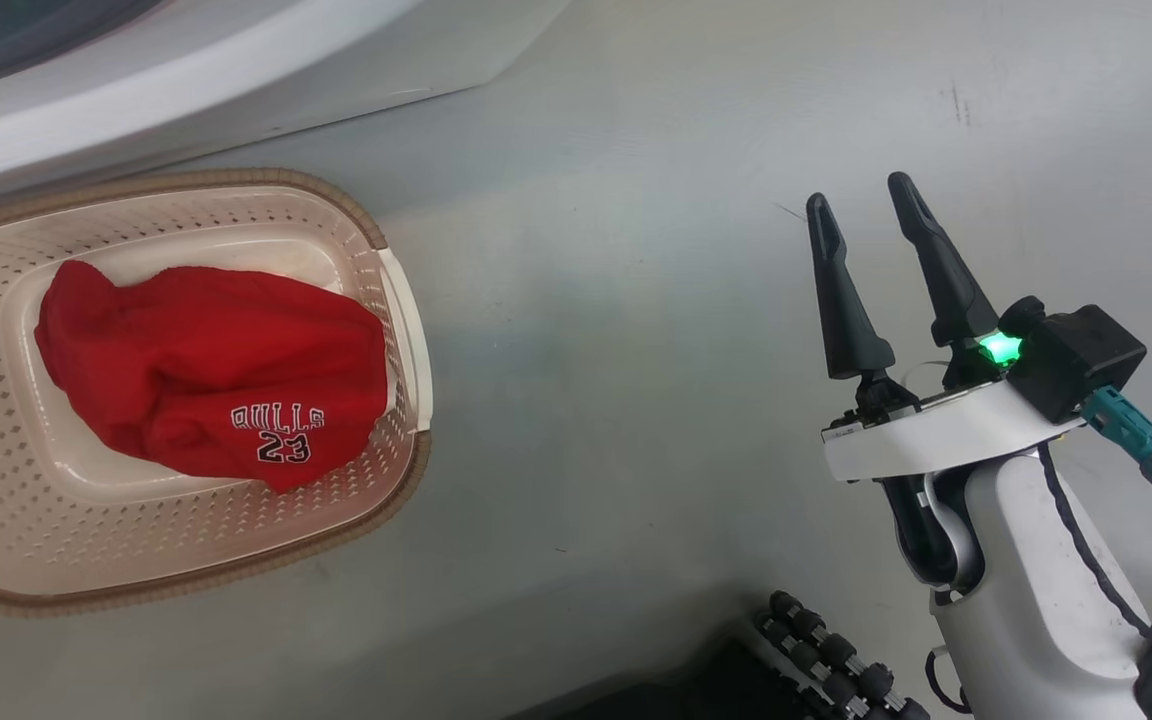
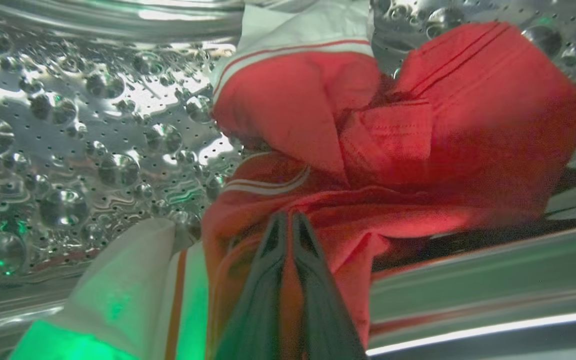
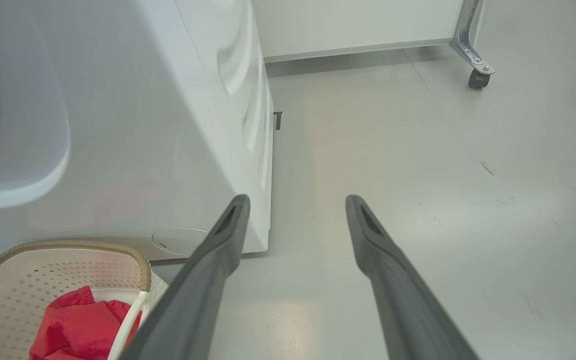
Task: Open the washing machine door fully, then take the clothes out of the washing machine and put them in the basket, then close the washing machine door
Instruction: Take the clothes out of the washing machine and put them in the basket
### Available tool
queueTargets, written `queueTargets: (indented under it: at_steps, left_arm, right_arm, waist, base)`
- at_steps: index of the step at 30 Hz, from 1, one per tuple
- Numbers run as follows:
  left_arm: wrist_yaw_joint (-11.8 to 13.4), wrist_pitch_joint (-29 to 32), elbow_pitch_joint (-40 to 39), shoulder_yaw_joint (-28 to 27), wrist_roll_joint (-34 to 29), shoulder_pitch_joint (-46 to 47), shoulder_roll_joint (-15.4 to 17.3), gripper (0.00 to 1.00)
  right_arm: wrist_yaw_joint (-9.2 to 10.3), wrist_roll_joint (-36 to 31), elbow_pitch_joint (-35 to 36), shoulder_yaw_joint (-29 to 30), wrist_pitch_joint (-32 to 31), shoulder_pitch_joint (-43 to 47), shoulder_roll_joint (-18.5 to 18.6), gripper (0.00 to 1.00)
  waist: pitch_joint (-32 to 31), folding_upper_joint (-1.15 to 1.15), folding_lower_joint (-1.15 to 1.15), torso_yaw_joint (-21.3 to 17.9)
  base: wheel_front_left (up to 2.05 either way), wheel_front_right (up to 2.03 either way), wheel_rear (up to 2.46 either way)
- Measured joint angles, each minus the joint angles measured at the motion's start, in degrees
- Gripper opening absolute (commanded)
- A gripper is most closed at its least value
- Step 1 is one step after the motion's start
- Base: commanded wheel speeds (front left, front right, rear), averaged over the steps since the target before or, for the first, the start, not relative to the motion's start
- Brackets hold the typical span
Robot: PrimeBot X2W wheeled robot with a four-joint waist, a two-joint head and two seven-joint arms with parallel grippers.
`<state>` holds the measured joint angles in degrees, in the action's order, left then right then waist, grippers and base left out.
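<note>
Inside the perforated steel drum (image 2: 93,150) of the washing machine (image 3: 168,125), my left gripper (image 2: 288,216) is shut on the clothes (image 2: 393,150), a red garment with white panels and stripes; red cloth shows between its fingers. The cream basket (image 1: 236,182) stands on the floor by the machine's front (image 1: 186,60) and holds a red "BULLS 23" jersey (image 1: 206,360). My right gripper (image 1: 859,192) hangs open over bare floor to the right of the basket, nothing between its fingers. In the right wrist view the right gripper (image 3: 296,198) points past the machine's corner, with the basket (image 3: 68,244) and jersey (image 3: 75,325) at lower left.
A rounded white panel with a dark curved edge (image 3: 18,150) juts out at the machine's front; I cannot tell whether it is the door. A caster on a metal leg (image 3: 478,77) stands at the back. Black rollers of my base (image 1: 826,650) sit below. Grey floor (image 1: 636,350) spreads right of the basket.
</note>
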<state>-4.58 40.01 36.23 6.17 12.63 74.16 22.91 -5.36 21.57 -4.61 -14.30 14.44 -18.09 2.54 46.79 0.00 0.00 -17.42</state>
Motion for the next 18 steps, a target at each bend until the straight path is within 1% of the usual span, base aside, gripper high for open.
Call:
queueTargets:
  at_steps: [6, 10, 13, 18]
  left_arm:
    - [0.0, -6.8, -3.2, -0.7, 0.4, 0.0, -1.2, 0.00]
    - [0.4, -12.6, -5.1, -2.3, 0.8, -0.7, -1.5, 0.00]
    - [1.4, -17.2, -6.8, -3.0, 0.9, -2.9, -2.1, 0.00]
    - [3.3, -25.2, -9.7, -4.7, 1.0, -8.7, -3.9, 0.00]
  right_arm:
    - [-0.01, -0.6, 0.2, 0.2, 0.0, -0.7, 0.0, 1.00]
    - [-0.01, -1.0, 0.1, 0.5, 0.0, -1.1, 0.0, 1.00]
    - [-0.01, -1.5, 0.0, 0.9, 0.0, -1.3, 0.0, 1.00]
    - [-0.01, -2.6, -0.2, 1.6, 0.0, -1.3, 0.0, 1.00]
  waist:
    - [0.2, 0.00, 0.00, 1.5]
    - [-0.1, 0.00, 0.00, 2.3]
    - [-0.7, 0.00, 0.00, 2.8]
    - [-1.9, 0.00, 0.00, 3.7]
  base:
    - [0.00, 0.00, 0.00]
    - [0.00, 0.00, 0.00]
    - [0.00, 0.00, 0.00]
    - [0.00, 0.00, 0.00]
